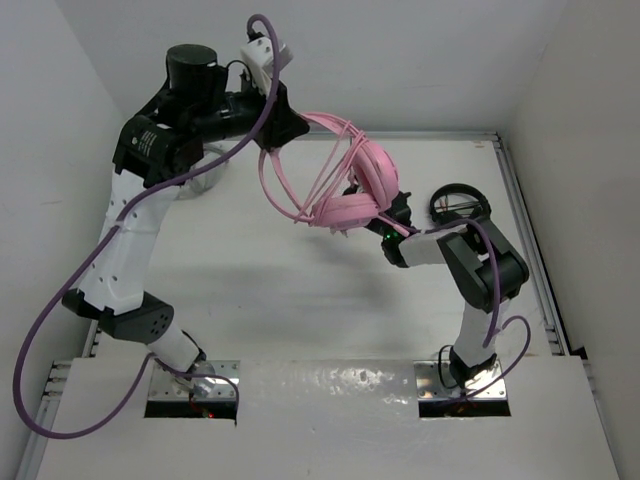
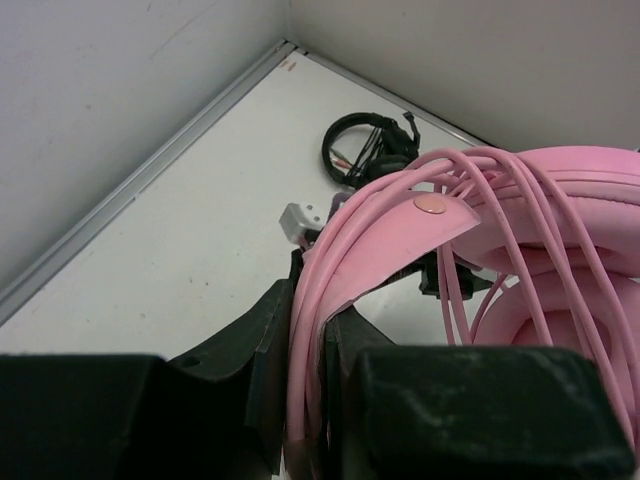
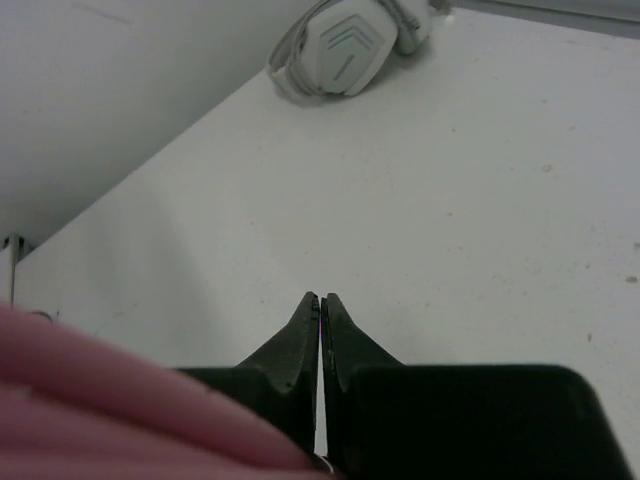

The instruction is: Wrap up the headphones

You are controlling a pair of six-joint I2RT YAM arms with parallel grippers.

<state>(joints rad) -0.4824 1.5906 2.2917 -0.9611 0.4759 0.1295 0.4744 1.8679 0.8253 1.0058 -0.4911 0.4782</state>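
The pink headphones (image 1: pixel 360 185) hang in the air above the back of the table. My left gripper (image 1: pixel 292 130) is shut on the pink headband (image 2: pixel 400 225), which is pinched between its jaws (image 2: pixel 312 300). Several strands of the thin pink cable (image 2: pixel 520 230) run over the headband and across the earcups (image 2: pixel 590 190). My right gripper (image 1: pixel 392 222) sits just below and right of the earcups. In the right wrist view its jaws (image 3: pixel 320 297) are shut tip to tip, and a blurred pink part (image 3: pixel 110 400) fills the lower left corner.
Black headphones (image 1: pixel 460 205) lie on the table at the back right, also seen in the left wrist view (image 2: pixel 365 150). Grey-white headphones (image 3: pixel 345 45) rest against the back left wall. White walls close in the table on three sides.
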